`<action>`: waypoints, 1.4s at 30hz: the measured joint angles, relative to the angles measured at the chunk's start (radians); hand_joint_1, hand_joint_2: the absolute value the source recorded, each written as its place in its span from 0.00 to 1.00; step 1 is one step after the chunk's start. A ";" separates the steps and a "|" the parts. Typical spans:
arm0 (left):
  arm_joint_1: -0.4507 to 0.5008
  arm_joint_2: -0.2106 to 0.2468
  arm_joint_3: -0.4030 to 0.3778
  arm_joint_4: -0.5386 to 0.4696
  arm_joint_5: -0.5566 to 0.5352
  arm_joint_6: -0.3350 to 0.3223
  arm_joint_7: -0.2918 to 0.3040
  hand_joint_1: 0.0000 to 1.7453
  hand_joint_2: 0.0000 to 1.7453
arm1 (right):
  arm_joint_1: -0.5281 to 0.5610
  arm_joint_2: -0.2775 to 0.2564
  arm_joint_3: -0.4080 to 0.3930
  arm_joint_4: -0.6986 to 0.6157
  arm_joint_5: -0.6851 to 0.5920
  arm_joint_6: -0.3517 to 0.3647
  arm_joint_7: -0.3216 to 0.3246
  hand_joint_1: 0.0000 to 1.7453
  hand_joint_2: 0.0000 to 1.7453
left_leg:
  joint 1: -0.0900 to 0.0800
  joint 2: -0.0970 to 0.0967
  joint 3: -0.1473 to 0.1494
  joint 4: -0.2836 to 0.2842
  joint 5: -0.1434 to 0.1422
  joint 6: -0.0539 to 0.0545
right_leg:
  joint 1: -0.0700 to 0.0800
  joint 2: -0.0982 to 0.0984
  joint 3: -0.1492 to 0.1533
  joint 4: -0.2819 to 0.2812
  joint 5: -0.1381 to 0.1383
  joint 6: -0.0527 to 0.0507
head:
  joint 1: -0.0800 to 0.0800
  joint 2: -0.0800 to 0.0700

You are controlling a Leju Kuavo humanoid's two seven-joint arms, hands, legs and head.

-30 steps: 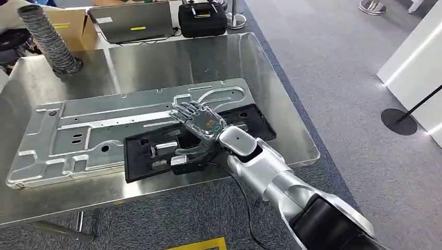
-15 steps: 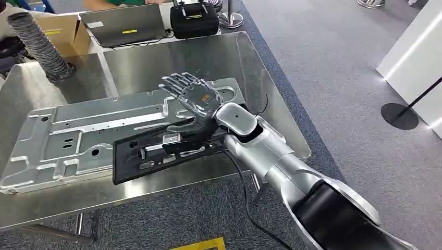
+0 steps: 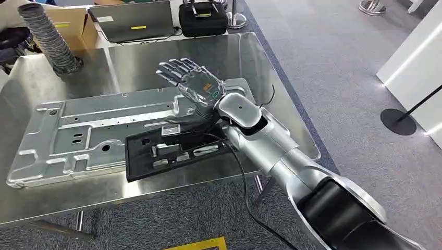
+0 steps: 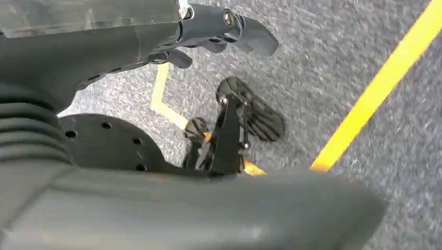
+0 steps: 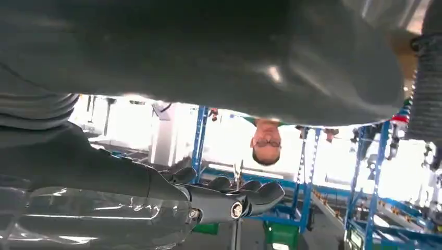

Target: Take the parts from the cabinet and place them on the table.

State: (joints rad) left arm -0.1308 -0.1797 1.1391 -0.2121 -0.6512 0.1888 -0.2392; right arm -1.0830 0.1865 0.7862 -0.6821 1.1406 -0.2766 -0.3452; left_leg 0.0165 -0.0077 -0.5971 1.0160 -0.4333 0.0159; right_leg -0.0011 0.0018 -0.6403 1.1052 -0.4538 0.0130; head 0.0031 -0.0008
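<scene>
Placement on counter (image 3: 156, 52).
Right robot hand (image 3: 194, 87) open, empty, above black part (image 3: 172, 153); part's long axis runs along counter edge, below the palm.

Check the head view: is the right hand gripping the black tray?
No. The right hand is raised above the black tray with its fingers spread, holding nothing, while the tray lies on the steel table.

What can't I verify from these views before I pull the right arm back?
- Head view: the right hand and forearm cover the black part's far right end, so any contact there is hidden.
- Head view: the silver panel is partly covered by the black part.
- Left wrist view: the left hand hangs over carpet.
</scene>
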 joint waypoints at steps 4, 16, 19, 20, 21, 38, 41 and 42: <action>-0.003 -0.007 0.000 0.000 -0.008 0.012 0.004 0.00 0.00 | -0.003 -0.001 0.001 -0.014 -0.001 0.000 0.004 0.00 0.00 | 0.001 0.001 -0.005 -0.003 0.004 -0.019 | 0.015 -0.001 0.040 -0.097 0.020 -0.018 | -0.001 0.000; -0.007 -0.008 0.000 0.000 -0.017 0.012 0.006 0.00 0.00 | 0.008 -0.007 0.005 -0.026 0.000 -0.003 0.008 0.00 0.00 | 0.007 0.006 0.027 0.024 -0.022 -0.048 | 0.001 -0.006 0.031 -0.102 0.042 -0.029 | -0.005 0.000; -0.011 -0.009 0.000 0.000 -0.018 0.014 0.009 0.00 0.00 | 0.008 -0.008 0.007 -0.030 0.000 -0.005 0.011 0.00 0.00 | 0.002 0.002 0.025 0.008 -0.033 -0.029 | 0.008 -0.004 0.015 -0.093 0.047 -0.012 | -0.005 0.000; -0.010 -0.009 0.000 0.000 -0.019 0.017 0.009 0.00 0.00 | 0.008 -0.008 0.007 -0.030 0.000 -0.005 0.014 0.00 0.00 | -0.001 0.001 0.023 0.009 -0.030 -0.023 | 0.008 -0.004 0.015 -0.095 0.051 -0.006 | -0.005 0.000; -0.011 -0.009 0.000 0.000 -0.019 0.019 0.010 0.00 0.00 | 0.008 -0.010 0.007 -0.030 0.000 -0.006 0.015 0.00 0.00 | 0.002 0.001 0.022 0.003 -0.024 -0.013 | 0.007 -0.004 0.013 -0.094 0.053 -0.001 | -0.006 0.000; -0.013 -0.014 0.000 0.000 -0.017 0.026 0.010 0.00 0.00 | 0.005 -0.017 0.018 -0.039 -0.003 -0.012 0.016 0.00 0.00 | -0.002 0.003 -0.024 0.017 -0.010 -0.036 | 0.001 -0.008 0.074 -0.139 0.030 -0.035 | -0.001 0.000; -0.011 -0.014 0.000 0.000 -0.014 0.026 0.008 0.00 0.00 | 0.007 -0.014 0.020 -0.039 -0.004 -0.012 0.015 0.00 0.00 | 0.002 0.003 -0.110 0.239 -0.133 -0.046 | 0.005 -0.011 0.059 -0.135 0.038 -0.041 | -0.004 0.000; -0.009 -0.013 0.000 0.000 -0.014 0.027 0.007 0.00 0.00 | 0.011 -0.014 0.022 -0.038 -0.004 -0.012 0.015 0.00 0.00 | 0.003 0.003 -0.128 0.290 -0.148 -0.049 | 0.006 -0.012 0.054 -0.132 0.040 -0.041 | -0.004 0.000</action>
State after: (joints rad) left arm -0.1398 -0.1927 1.1387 -0.2117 -0.6653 0.2155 -0.2319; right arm -1.0724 0.1728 0.8079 -0.7206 1.1368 -0.2888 -0.3300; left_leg 0.0194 -0.0047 -0.7252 1.3059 -0.5810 -0.0328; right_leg 0.0047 -0.0100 -0.5866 0.9734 -0.4142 -0.0277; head -0.0011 -0.0008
